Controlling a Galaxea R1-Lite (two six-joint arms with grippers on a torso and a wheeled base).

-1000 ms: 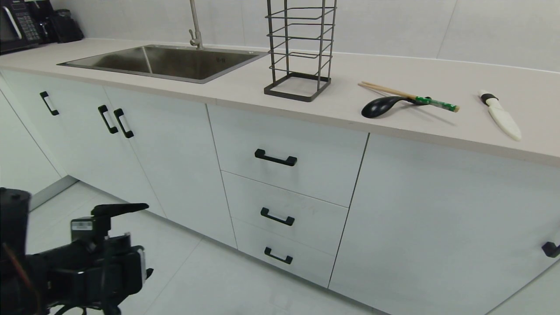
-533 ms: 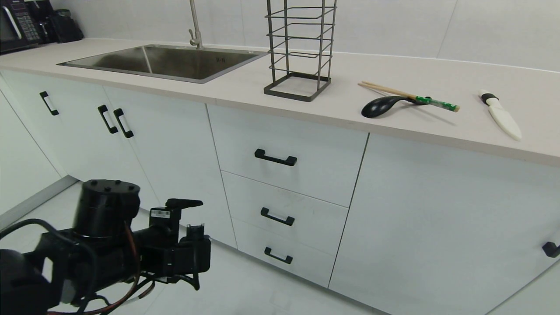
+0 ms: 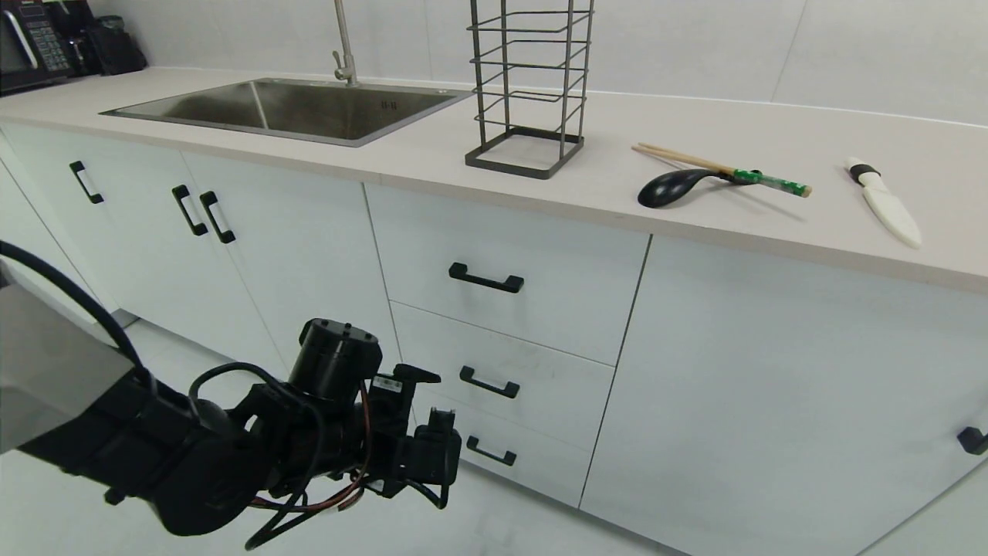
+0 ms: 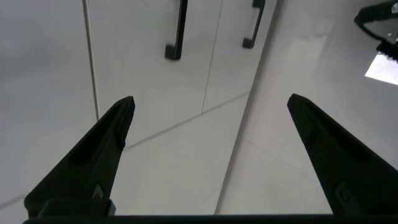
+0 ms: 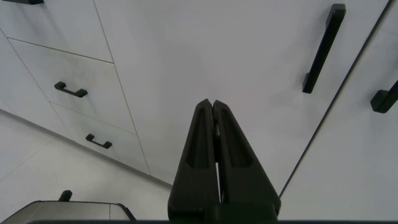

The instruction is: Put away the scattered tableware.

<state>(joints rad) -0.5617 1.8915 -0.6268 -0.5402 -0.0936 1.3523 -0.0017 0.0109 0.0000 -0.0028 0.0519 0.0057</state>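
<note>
The black spoon (image 3: 670,188) lay on the tabletop (image 3: 695,116) near its front edge, right of the middle, with its bowl to the left. Its handle ran right and met the chopsticks (image 3: 722,170). The pair lay side by side, plain tips pointing far left and green-patterned ends to the right, touching the spoon's handle where they crossed it. The white knife (image 3: 888,208), with a black band near its far end, lay well apart to the right, pointing toward the near right.

Left of the spoon stood a tall dark wire rack (image 3: 529,85), upright on the tabletop. Farther left was the steel sink (image 3: 293,108), with its tap (image 3: 343,42) at the far rim. A dark microwave (image 3: 31,35) sat in the far left corner.

Below the tabletop, under the rack, was a stack of three white drawers, each with a black handle: top (image 3: 486,278), middle (image 3: 489,383) and bottom (image 3: 490,452).

My left fingers (image 3: 409,376) hung low in front of these drawers, just left of the bottom handle and apart from it. They were spread wide with nothing between them, and the left wrist view showed the two tips (image 4: 99,155) far apart over white cabinet fronts and pale floor.

My right fingers (image 5: 214,155) were pressed together, holding nothing, and pointed at a white cabinet door with the drawers beside it.
</note>
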